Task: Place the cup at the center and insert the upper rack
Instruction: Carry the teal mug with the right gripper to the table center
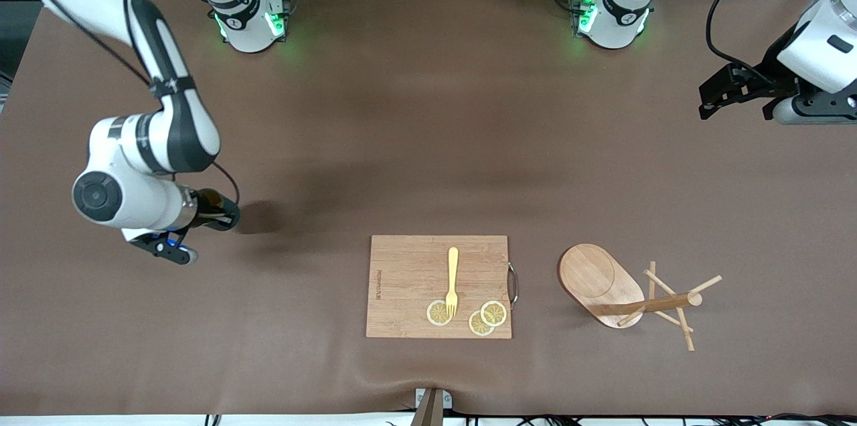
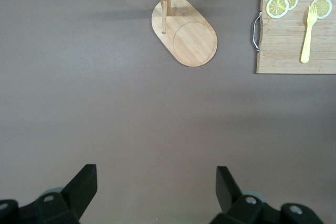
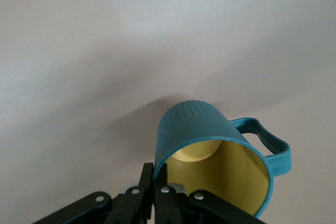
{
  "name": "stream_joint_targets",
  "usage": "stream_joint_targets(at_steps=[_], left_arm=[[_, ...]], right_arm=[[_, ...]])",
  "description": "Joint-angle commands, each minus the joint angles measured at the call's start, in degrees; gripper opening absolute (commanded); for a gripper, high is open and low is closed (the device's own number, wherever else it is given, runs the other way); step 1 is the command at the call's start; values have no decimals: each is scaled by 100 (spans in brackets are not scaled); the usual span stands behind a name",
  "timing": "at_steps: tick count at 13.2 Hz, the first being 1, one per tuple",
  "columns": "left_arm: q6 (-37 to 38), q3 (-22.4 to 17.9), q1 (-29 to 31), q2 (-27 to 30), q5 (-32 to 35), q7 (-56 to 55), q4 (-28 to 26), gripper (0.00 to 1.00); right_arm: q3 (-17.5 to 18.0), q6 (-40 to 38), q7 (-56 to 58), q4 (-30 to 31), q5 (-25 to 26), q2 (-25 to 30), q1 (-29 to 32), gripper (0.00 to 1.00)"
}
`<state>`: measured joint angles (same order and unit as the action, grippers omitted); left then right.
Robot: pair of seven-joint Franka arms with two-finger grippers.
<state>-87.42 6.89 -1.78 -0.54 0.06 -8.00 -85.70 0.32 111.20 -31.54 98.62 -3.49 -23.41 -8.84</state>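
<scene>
**Cup pinched at the rim by the right gripper; mug tree untouched.**

The right gripper [image 3: 153, 179], at the left middle of the front view, has its fingers clamped on the rim of the cup [image 3: 212, 153], one finger inside and one outside the wall. The cup is in the right gripper's hold, low over the table [image 1: 428, 131] toward the right arm's end. It looks rigid, fairly light and likely glazed, so probably slippery and breakable; the ribbed wall beside the handle [image 3: 270, 148] seems the surer hold. The mug tree [image 1: 626, 295], at the lower right of the front view, looks like stiff, light wood; its post seems the natural grasp. The left gripper [image 2: 157, 182] waits at the upper right, fingers apart and empty. Count: one cup, one mug tree, one cutting board [image 1: 408, 285], one yellow fork [image 1: 452, 278], three lemon slices [image 1: 493, 313].
</scene>
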Motion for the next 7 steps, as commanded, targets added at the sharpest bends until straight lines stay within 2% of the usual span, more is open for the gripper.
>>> stream_joint_targets(at_steps=[1,4,7], left_arm=[[67,5,11,1,-6,106,44,100],[67,5,2,1,-6,106,44,100],[67,5,11,1,-6,97,35,100]], right_arm=[[273,-169,-807,69,-458,354,-250,0],[1221,-160,-2448,-62,-477,398,-268,0],[1995,-90,-3838,-133,-477,390,-338,0]])
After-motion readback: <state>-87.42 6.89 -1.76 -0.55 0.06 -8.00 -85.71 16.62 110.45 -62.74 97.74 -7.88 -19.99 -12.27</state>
